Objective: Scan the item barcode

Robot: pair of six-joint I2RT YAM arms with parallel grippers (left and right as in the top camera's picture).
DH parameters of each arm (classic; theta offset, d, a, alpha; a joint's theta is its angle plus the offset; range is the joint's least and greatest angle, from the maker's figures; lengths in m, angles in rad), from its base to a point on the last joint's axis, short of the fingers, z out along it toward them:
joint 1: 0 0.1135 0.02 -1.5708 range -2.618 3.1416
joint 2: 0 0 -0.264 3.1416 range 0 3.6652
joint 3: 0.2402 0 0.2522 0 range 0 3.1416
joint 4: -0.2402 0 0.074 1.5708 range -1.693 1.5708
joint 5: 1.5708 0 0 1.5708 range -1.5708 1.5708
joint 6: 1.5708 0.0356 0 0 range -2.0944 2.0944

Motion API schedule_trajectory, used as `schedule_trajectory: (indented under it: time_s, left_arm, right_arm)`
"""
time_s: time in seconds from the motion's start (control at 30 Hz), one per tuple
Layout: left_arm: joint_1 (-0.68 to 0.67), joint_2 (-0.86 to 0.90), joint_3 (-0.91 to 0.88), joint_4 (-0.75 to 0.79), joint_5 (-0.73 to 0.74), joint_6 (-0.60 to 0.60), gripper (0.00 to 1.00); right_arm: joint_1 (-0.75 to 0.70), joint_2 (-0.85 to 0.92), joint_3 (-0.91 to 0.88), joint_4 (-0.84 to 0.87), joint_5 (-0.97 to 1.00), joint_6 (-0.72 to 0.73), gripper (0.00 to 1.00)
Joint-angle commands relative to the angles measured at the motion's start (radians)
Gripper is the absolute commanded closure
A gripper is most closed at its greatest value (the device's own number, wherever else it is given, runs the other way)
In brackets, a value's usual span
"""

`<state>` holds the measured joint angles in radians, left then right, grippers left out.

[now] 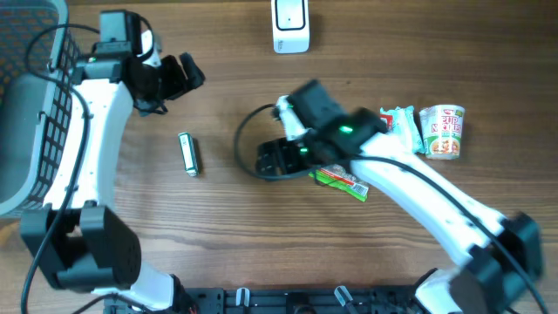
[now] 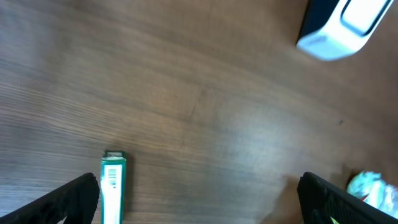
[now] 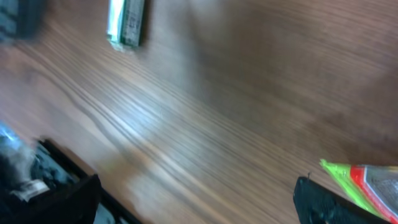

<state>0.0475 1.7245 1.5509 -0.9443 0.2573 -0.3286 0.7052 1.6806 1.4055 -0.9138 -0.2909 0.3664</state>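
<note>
1. Far left there's a wire basket (image 1: pixel 39 96).
2. The left tool (image 1: pixel 187 77) hangs wide open with nothing in it.
3. Near it, a small green-and-white box (image 1: pixel 188 153) lies flat on the counter (image 1: pixel 227 244), barcode up, clear of both tools.
4. A white scanner (image 1: pixel 290 26) sits at the back edge.
5. The right tool (image 1: pixel 268 160) is spread wide too and empty, just beside a green snack packet (image 1: pixel 342 181).
6. Cup noodles (image 1: pixel 442 131) lie on their side far right.

A: What sort of place are we seeing?
B: It is looking like a mock shop checkout: a white scanner (image 1: pixel 290 24) is standing on the wooden table (image 1: pixel 218 235), a wire basket (image 1: pixel 44 105) is sitting at its edge, a noodle cup (image 1: pixel 442 131) is lying on its side nearby.
</note>
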Motion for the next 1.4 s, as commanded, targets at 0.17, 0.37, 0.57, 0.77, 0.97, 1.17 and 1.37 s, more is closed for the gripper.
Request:
schedule_trajectory:
  time_s: [0.17, 0.37, 0.57, 0.77, 0.97, 1.17, 1.37]
  left_arm:
    - [0.120, -0.217, 0.001, 0.018, -0.142, -0.024, 0.00]
    - [0.190, -0.217, 0.001, 0.007, -0.177, -0.017, 0.00]
    - [0.206, -0.216, 0.001, 0.008, -0.177, -0.017, 0.00]
    - [0.206, -0.216, 0.001, 0.008, -0.177, -0.017, 0.00]
    - [0.206, -0.216, 0.001, 0.008, -0.177, -0.017, 0.00]
    - [0.206, -0.216, 0.001, 0.008, -0.177, -0.017, 0.00]
    - [0.206, -0.216, 0.001, 0.008, -0.177, -0.017, 0.00]
  right_arm:
    - [0.153, 0.244, 0.323, 0.039, 0.127, 0.001, 0.00]
    - [0.223, 0.356, 0.322, 0.178, 0.133, 0.042, 0.00]
    - [0.257, 0.474, 0.322, 0.323, 0.146, -0.036, 0.01]
    - [0.265, 0.553, 0.320, 0.460, 0.193, 0.059, 0.22]
    - [0.296, 0.605, 0.320, 0.523, 0.320, 0.055, 0.22]
    - [0.313, 0.643, 0.320, 0.581, 0.322, 0.056, 0.28]
    - [0.317, 0.655, 0.318, 0.576, 0.396, 0.055, 0.46]
